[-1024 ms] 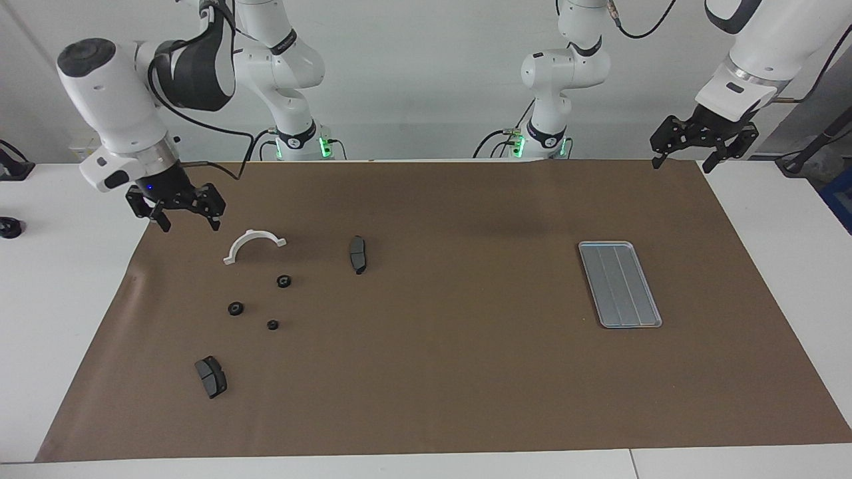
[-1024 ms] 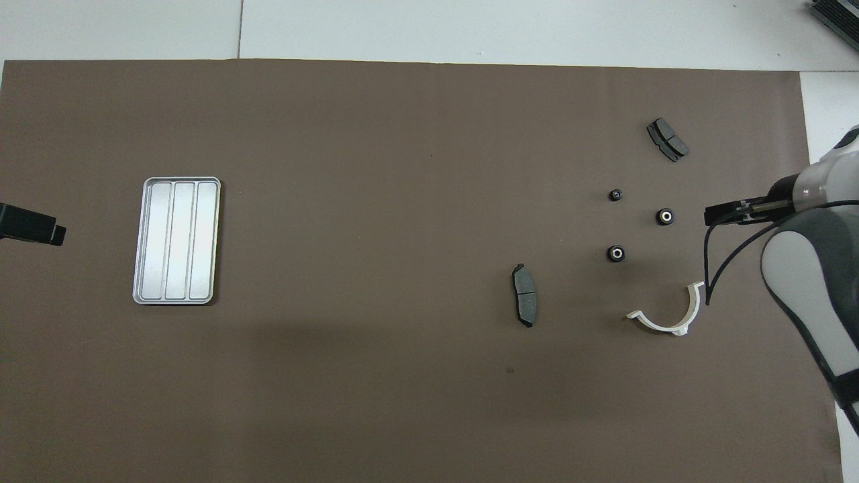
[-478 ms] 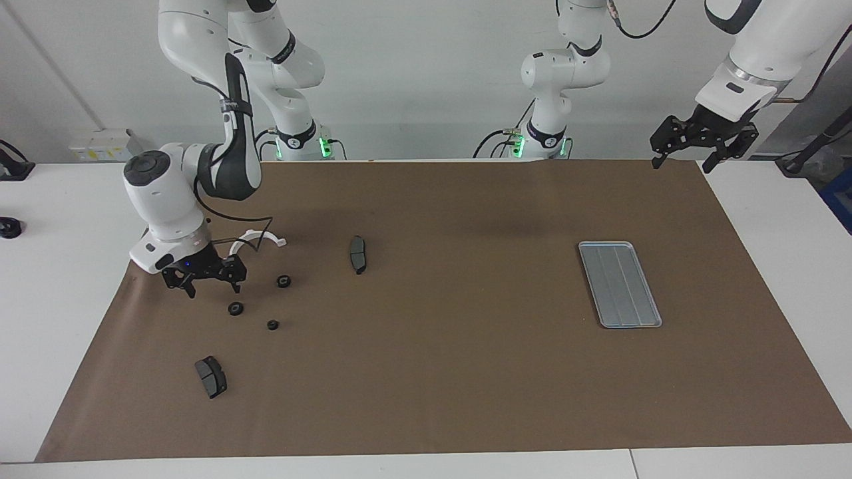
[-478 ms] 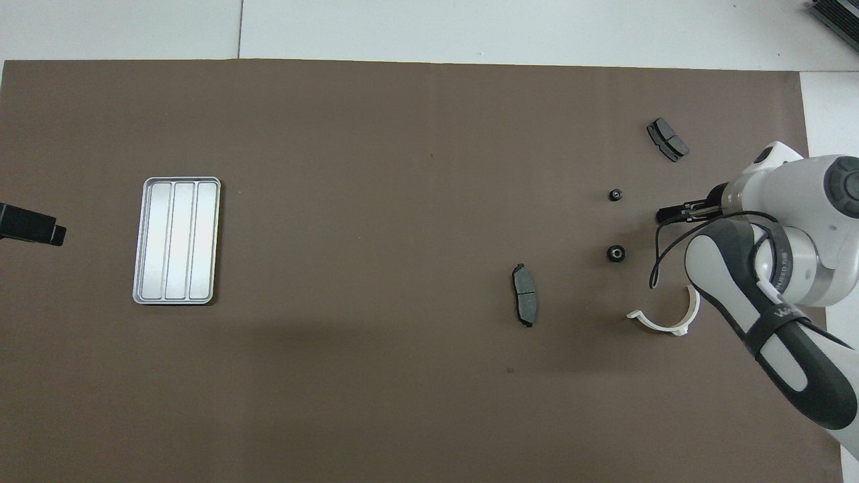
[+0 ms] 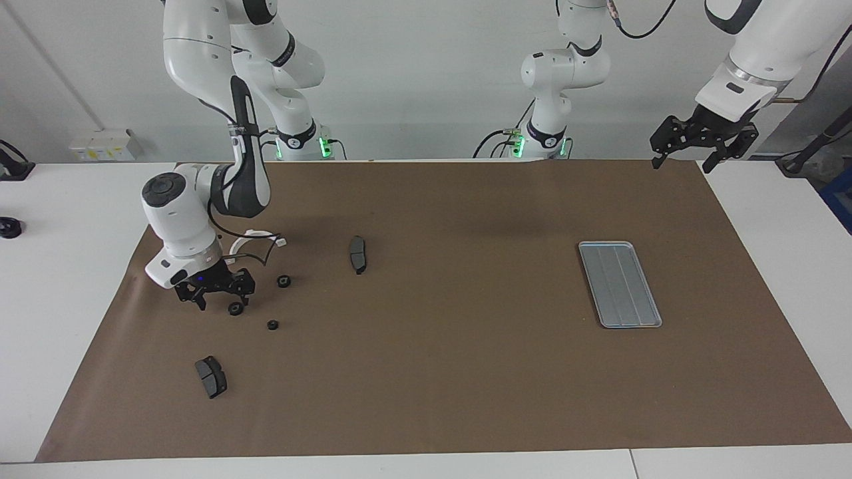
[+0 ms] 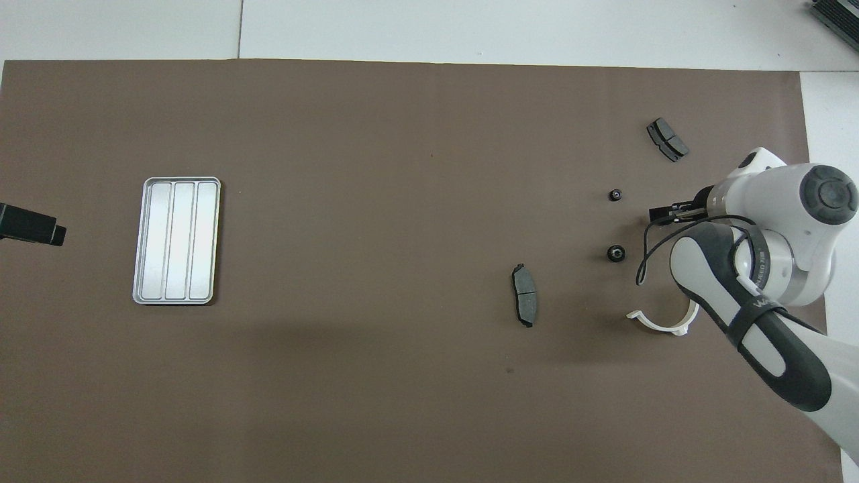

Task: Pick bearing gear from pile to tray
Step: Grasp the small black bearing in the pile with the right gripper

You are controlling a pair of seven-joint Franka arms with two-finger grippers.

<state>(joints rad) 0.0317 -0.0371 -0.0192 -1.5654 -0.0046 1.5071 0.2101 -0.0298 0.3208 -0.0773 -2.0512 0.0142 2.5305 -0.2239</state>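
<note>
The pile lies at the right arm's end of the brown mat: three black round pieces [image 5: 235,309], [image 5: 284,281], [image 5: 272,324], two dark grey brake-pad pieces [image 5: 357,254], [image 5: 211,376] and a white half-ring bracket [image 5: 256,239]. My right gripper [image 5: 221,305] is open and low over the mat, one finger right beside the first round piece; it hides that piece in the overhead view [image 6: 661,213]. The silver ridged tray [image 5: 619,284] lies empty at the left arm's end. My left gripper [image 5: 685,159] is open and waits high over the middle of the mat's left edge.
The right arm's forearm and cable hang over the bracket [image 6: 661,322]. The other two round pieces [image 6: 615,253], [image 6: 615,194] lie close by the gripper. White table borders the mat [image 5: 466,372] on three sides.
My right gripper has come down from above the mat's edge near the bracket to just over the mat beside a round piece. The left arm has not moved.
</note>
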